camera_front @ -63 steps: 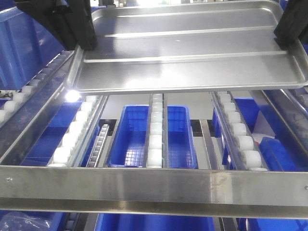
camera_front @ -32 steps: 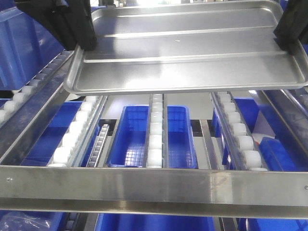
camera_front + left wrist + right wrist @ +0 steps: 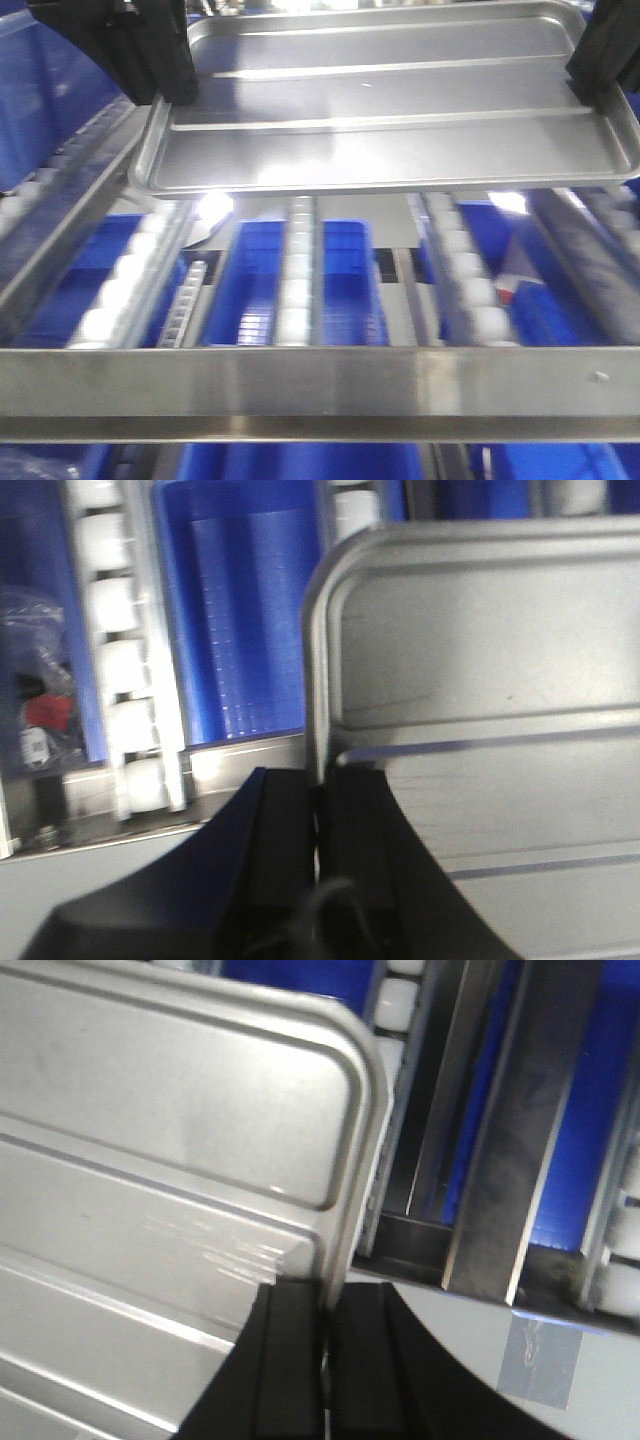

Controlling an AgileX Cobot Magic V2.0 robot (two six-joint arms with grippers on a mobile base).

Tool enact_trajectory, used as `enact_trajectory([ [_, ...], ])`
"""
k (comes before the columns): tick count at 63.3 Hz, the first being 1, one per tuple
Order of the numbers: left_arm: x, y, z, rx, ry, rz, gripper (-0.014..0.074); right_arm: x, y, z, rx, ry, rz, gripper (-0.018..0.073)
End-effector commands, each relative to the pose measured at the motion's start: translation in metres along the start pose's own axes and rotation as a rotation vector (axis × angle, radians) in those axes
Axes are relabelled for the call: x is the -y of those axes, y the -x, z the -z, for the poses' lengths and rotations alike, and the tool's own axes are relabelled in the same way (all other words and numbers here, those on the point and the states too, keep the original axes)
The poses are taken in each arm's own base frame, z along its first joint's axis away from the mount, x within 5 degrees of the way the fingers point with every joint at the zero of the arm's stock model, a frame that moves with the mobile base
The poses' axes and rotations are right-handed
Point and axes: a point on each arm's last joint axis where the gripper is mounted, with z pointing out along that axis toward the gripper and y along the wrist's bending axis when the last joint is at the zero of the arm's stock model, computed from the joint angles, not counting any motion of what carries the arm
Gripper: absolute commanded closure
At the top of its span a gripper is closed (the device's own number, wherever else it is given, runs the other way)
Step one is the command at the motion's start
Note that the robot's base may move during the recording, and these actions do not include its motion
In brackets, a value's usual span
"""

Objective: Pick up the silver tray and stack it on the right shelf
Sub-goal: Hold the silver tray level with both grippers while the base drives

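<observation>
The silver tray, shiny with two long raised ribs, hangs above the roller rails of the rack. My left gripper is shut on its left rim and my right gripper is shut on its right rim. In the left wrist view the black jaws pinch the tray's rim. In the right wrist view the jaws pinch the tray's other rim. The right shelf's flat front bar crosses the bottom of the front view, with one small screw near its right end.
White roller rails run back under the tray. Blue bins sit below the rails. A slanted steel side rail runs at the left. A taped steel bar lies under the right gripper.
The whole view has shifted: rack and front bar slid left in the frame, blurred by motion. The tray stays gripped at both ends and looks just as high over the rails.
</observation>
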Motion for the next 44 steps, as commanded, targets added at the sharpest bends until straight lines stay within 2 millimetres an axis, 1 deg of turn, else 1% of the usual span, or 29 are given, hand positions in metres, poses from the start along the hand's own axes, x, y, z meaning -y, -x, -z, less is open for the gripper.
enact_trajectory([
  [1,0.0038,0.0088,0.0229,0.1,-0.051,-0.034,0.0697,-0.0015,0.0094,0.0152,0.108,0.024,0.033,0.0502],
  [44,0.0038,0.0088,0.0229,0.1,-0.051,-0.034,0.0697,-0.0015,0.0094,0.0152,0.108,0.024,0.033,0.0502],
])
